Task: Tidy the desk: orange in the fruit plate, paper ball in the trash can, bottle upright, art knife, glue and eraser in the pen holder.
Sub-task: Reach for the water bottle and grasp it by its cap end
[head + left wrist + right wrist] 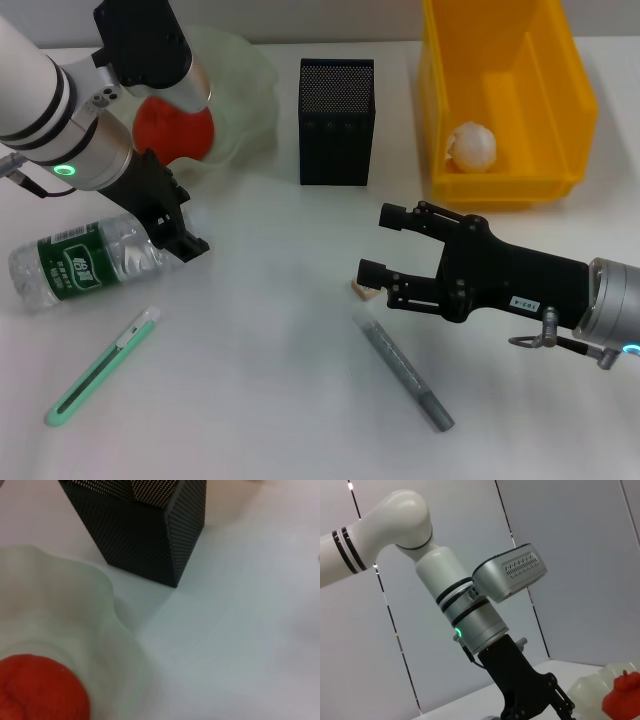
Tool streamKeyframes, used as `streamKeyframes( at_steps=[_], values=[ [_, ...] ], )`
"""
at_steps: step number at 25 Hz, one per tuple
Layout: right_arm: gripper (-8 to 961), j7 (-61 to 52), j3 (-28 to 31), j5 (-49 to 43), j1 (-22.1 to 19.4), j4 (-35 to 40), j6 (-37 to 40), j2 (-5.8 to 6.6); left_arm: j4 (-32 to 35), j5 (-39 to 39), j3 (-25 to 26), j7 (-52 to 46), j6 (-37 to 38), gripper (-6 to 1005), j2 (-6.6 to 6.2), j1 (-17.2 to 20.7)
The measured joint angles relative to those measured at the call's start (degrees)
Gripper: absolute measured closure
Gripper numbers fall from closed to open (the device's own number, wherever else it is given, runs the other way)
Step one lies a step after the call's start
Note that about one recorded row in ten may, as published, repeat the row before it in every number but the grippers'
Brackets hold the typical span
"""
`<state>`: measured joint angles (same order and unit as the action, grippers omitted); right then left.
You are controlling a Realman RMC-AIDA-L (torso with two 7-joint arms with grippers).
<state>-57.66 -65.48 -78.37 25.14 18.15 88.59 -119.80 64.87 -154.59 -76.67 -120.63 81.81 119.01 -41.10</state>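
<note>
Right hand [372, 243] wide open and empty, low over the worktop [260, 390], its near finger beside the eraser [361, 290]. Left hand [185, 238] against the lying bottle [85, 262]; whether it grips cannot be told. Orange [172, 130] in fruit plate [245, 90]; paper ball [470, 145] in trash can [500, 95].

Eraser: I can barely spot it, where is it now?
In the head view the eraser lies on the desk mid-table, just beside the right gripper's lower fingertip, above the glue's far end.
</note>
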Motion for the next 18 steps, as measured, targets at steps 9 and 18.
streamKeyframes(
  at_steps=[9, 18],
  values=[
    [124, 0.0, 0.0, 0.06, 0.51, -1.08, -0.06, 0.0, -2.79, -0.55, -0.58, 0.38, -2.77, 308, 0.0, -0.37],
    [125, 0.01, 0.0, 0.06, 0.68, -1.69, -0.72, 0.01, -4.14, -1.59, -0.73, 0.1, -4.27, 338, -0.01, -0.63]
  ],
)
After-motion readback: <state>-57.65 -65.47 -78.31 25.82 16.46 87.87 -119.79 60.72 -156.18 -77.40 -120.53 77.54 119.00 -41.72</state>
